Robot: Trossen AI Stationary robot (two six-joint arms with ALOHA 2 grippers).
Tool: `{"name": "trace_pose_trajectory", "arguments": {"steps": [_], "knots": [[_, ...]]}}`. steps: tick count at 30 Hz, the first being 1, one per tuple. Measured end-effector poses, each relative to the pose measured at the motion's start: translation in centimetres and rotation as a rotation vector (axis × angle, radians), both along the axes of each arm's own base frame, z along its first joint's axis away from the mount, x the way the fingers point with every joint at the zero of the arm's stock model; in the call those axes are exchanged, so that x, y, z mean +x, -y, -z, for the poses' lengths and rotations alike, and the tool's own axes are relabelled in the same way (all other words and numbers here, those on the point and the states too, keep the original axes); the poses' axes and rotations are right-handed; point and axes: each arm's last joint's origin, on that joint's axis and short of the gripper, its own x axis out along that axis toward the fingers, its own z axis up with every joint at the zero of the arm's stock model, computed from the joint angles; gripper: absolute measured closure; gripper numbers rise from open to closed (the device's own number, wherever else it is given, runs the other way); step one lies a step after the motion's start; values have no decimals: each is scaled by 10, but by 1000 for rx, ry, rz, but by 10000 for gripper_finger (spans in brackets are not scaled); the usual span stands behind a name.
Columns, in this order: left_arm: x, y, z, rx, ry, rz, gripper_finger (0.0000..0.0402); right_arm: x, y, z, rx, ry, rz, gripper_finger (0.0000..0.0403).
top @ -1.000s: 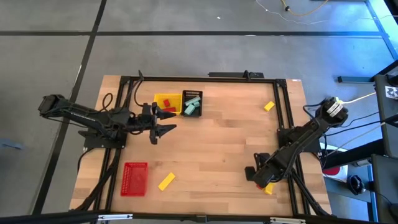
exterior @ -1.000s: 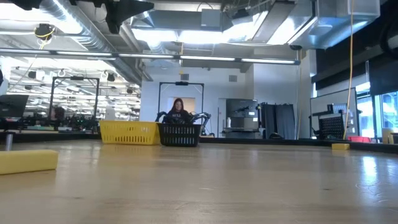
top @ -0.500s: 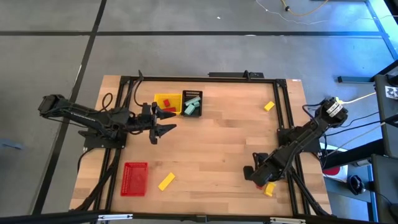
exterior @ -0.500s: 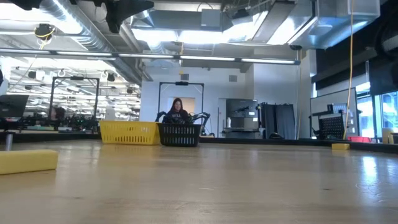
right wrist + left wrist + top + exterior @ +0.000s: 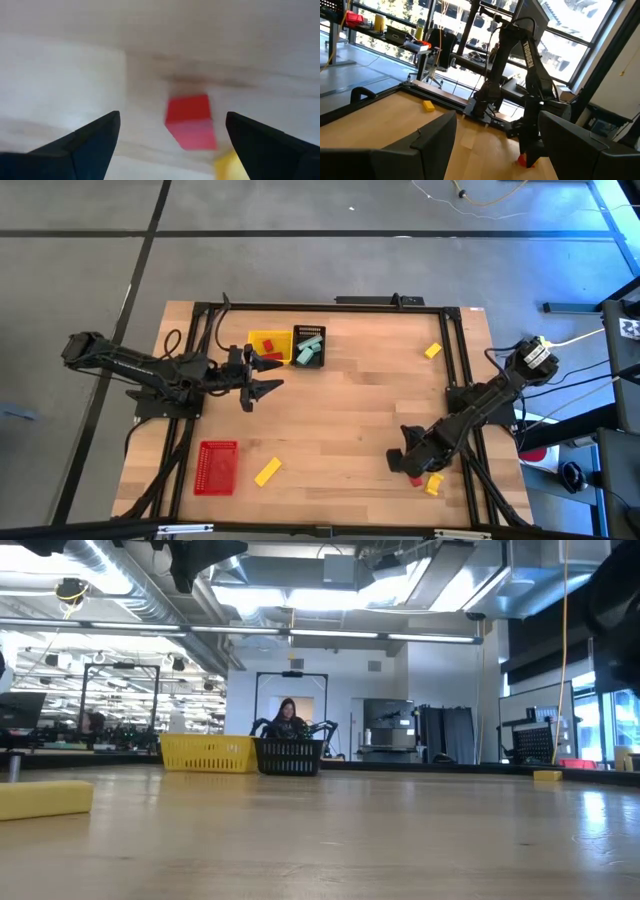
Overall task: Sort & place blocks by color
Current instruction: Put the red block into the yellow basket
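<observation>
My right gripper points down, open, near the table's near right corner. A red block lies on the table between and below its fingers, untouched, and shows mostly hidden under the hand in the high view. A yellow block lies just beside it. Two more yellow blocks lie flat on the wood, one near the front left and one at the far right. My left gripper hovers open beside the yellow basket, which holds red blocks. Teal blocks lie in the black basket.
A red basket stands at the near left, beside the front-left yellow block. A dark frame rail runs around the table's edge. Bare wood spreads across the table's middle. A person shows far behind the baskets in the low view.
My right gripper has turned a little about its own line above the red block and stays open. The blocks and my left arm have kept still.
</observation>
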Motion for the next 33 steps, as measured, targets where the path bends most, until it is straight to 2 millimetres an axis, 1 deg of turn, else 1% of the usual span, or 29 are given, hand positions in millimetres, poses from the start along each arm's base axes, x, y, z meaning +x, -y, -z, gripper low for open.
{"name": "trace_pose_trajectory", "arguments": {"steps": [2,7,11,14,16,18,22,23,25,27,29,31,33], "knots": [[0,0,0,0,1,0,129,-3,-3,0,1,4,-45,39],[0,0,0,-1,3,-1,129,-2,-6,2,-20,31,-37,41],[0,0,-1,-2,4,-1,129,0,-8,10,-26,16,-46,65],[0,0,-1,-2,5,-1,129,1,-10,16,-19,-15,-58,100],[0,0,-1,-2,5,-1,129,1,-10,18,-23,-33,-61,131],[0,0,-1,-2,5,-3,129,-1,-9,18,-31,-46,-63,168],[0,-1,-1,-5,4,-21,129,-3,-7,16,-37,-54,-91,258],[0,-1,-1,-5,4,-23,129,-3,-7,15,-37,-49,-104,273],[0,-1,-1,-5,4,-28,129,-5,-6,12,-39,-36,-138,272],[0,-3,-1,-5,4,-33,129,-6,-4,6,-55,9,-166,272],[-1,-3,-1,-6,7,-36,129,-4,-3,-3,-76,115,-199,272],[-3,-3,-4,-8,24,-29,129,0,2,-14,-137,249,-219,272],[-5,-4,-6,-16,38,-19,129,9,7,-27,-213,419,-225,272]]}}
